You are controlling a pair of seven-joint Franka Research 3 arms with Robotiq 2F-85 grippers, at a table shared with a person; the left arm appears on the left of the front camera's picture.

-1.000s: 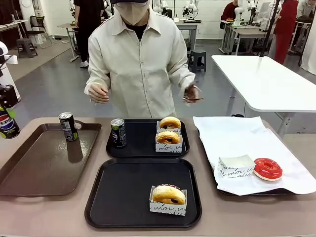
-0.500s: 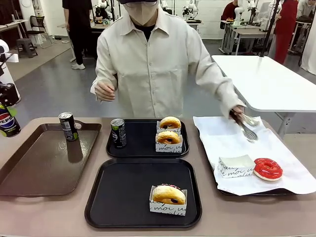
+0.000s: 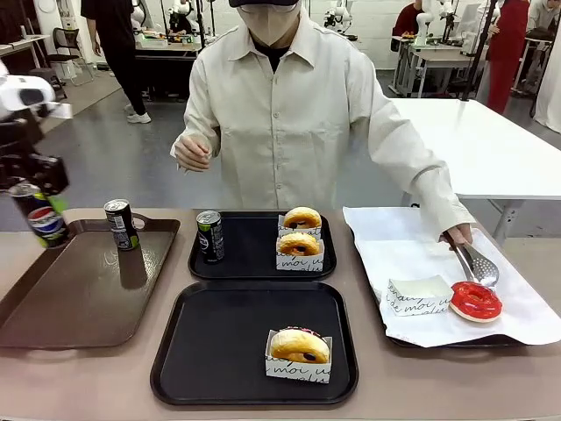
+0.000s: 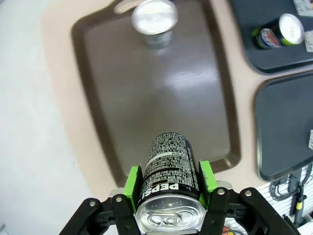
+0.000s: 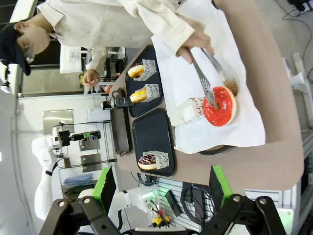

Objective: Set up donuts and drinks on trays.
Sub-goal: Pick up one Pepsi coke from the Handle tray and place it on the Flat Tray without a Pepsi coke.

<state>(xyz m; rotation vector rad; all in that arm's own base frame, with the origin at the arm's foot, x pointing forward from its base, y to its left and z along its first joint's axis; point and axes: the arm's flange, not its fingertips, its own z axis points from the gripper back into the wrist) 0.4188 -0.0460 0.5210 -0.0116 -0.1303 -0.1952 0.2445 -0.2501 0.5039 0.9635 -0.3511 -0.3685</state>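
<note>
The person [image 3: 280,114] stands at the upper centre of the front view and leans toward the right of the frame. One arm stretches down so that the hand [image 3: 458,234] holds metal tongs [image 3: 476,265], whose tips touch the red donut [image 3: 474,301]. The other hand [image 3: 191,153] is raised at chest height, loosely curled.

The left arm [image 3: 24,92] enters at the upper left edge. Its left gripper [image 3: 35,180] points down over the left end of the brown tray [image 3: 53,307], jaws clamped on the sides of a Pepsi can [image 3: 44,219] that hangs upright, clear of the tray. In the left wrist view, at lower centre, the green pads [image 4: 132,178] press both sides of that can. In the right wrist view the right gripper [image 5: 164,191] sits at the bottom edge, high above the table [image 3: 105,377], its fingers wide apart with nothing between them.

There are four trays. The brown tray is at the left, the far black tray [image 3: 254,263] and the near black tray [image 3: 219,351] are in the middle, and the paper-lined tray [image 3: 412,342] is at the right.

There are four donuts. Two plain ones in sleeves, the rear donut [image 3: 301,217] and the front donut [image 3: 299,244], stand one behind the other on the right part of the far black tray. A chocolate-iced donut [image 3: 300,346] in a sleeve sits at the lower right of the near black tray. The red donut lies bare on the white paper, touching an empty sleeve [image 3: 419,294].

There are three cans. One is the held Pepsi can. A second can [image 3: 121,224] stands upright at the far end of the brown tray. A green-marked can [image 3: 209,235] stands upright on the left part of the far black tray.
</note>
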